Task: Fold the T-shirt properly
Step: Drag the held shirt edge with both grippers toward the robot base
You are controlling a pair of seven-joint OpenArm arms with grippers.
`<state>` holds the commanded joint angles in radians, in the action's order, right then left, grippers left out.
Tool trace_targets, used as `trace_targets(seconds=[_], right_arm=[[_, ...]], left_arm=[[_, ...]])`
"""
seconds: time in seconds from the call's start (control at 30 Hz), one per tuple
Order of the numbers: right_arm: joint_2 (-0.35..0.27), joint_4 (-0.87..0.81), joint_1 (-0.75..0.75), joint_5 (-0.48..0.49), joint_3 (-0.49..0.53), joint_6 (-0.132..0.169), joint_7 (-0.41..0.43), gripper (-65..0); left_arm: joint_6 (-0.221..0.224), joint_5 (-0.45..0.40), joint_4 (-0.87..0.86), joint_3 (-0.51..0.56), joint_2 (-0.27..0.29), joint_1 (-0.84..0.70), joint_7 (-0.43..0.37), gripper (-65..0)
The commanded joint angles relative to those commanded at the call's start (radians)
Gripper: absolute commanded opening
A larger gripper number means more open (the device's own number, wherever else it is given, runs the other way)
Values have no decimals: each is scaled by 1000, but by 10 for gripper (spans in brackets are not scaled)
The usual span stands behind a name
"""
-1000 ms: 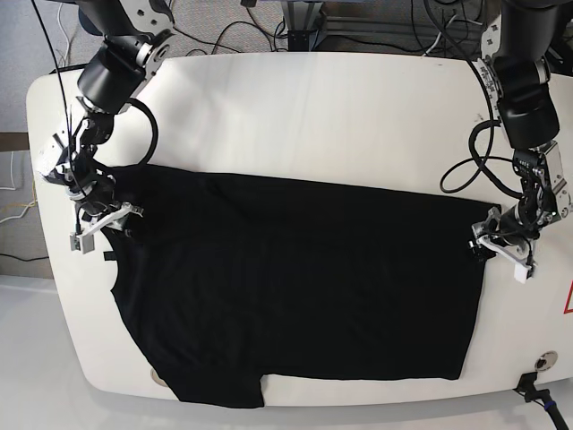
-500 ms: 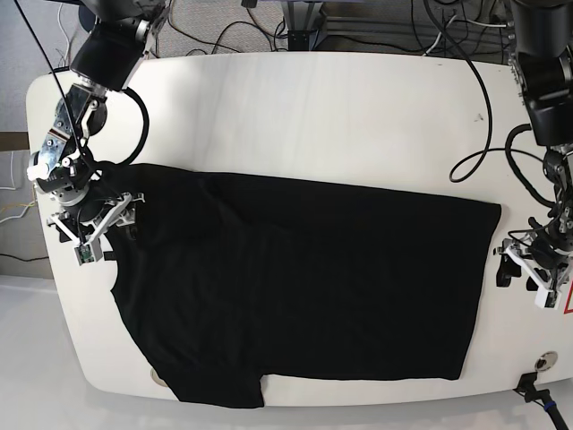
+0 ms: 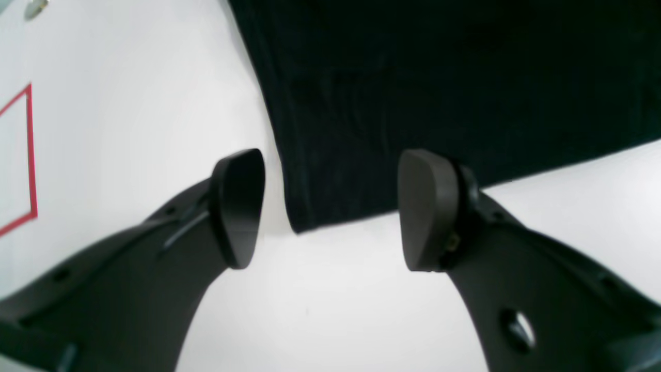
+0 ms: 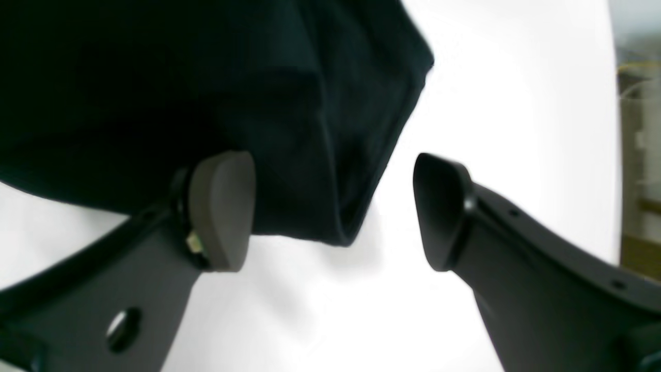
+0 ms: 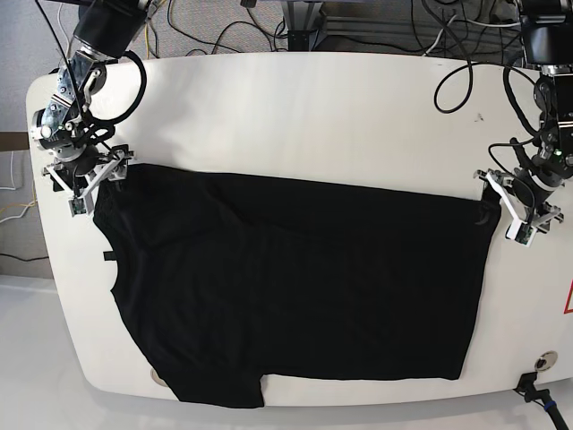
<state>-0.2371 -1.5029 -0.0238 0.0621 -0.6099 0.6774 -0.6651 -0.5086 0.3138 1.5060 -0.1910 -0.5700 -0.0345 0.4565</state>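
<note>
The black T-shirt (image 5: 295,287) lies spread flat on the white table (image 5: 340,116), no print showing. My left gripper (image 5: 501,209) is at its upper right corner. In the left wrist view it (image 3: 333,209) stands open, and the corner of the T-shirt (image 3: 439,77) lies between the fingers, flat on the table. My right gripper (image 5: 98,184) is at the shirt's upper left corner. In the right wrist view it (image 4: 330,206) is open too, with a folded edge of the T-shirt (image 4: 155,77) between its fingers.
A red-outlined mark (image 3: 20,155) sits on the table past the shirt's right side. A small round fitting (image 5: 543,363) is near the front right edge. Cables (image 5: 224,36) run behind the table. The shirt's lower hem reaches close to the front edge.
Both grippers have moved toward the back of the table. The left gripper has come back from off the cloth to the shirt's upper right corner. The right gripper now sits at the upper left corner.
</note>
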Motion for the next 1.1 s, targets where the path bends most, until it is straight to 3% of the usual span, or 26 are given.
trace_targets(seconds=[0.4,0.57,0.8,1.1], right_arm=[[-3,187,6,2,-2,2,130,-205],[-8,218,8,63,-2,2,130,-366],[-20,222,21,74,-2,2,129,-650],[-23,222,38,74,-2,2,127,-650]], left_arm=[[2,0,-6,0,0,-3,6,-268],[2,0,-8,-2,0,-3,8,-268],[2,-2,-63,-2,0,6,8,-268],[2,3,-235,2,5,43,2,-264]])
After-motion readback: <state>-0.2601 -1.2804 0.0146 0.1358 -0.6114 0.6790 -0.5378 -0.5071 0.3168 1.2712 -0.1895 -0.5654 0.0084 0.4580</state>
